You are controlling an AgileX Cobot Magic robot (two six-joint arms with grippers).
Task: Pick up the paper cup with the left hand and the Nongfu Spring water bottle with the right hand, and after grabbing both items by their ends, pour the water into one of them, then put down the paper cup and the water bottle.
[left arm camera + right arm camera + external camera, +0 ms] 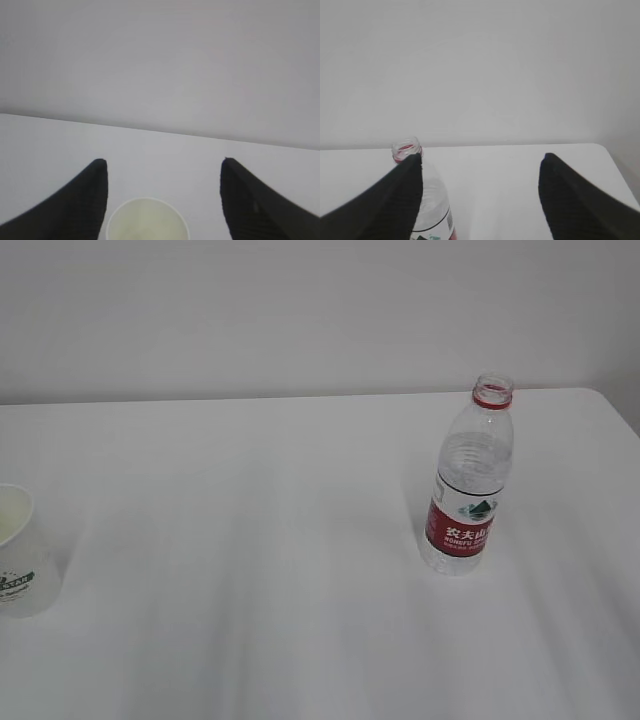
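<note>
Both your pincers gape wide, holding nothing: left pincer [164, 170] above cup [148, 220], right pincer [481, 165] in front of bottle [432, 200] on surface [260, 540].

Wide bare table [250, 570] between paper cup [22, 552] and bottle [466, 480].

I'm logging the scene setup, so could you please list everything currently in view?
paper cup: one, white with a dark green logo, upright at the table's left edge.
water bottle: one, clear with red neck ring and red label, uncapped, upright right of centre.
table: one, white, against a pale wall.
left end effector: one, black, open above the cup.
right end effector: one, black, open, the bottle by its left finger.
</note>
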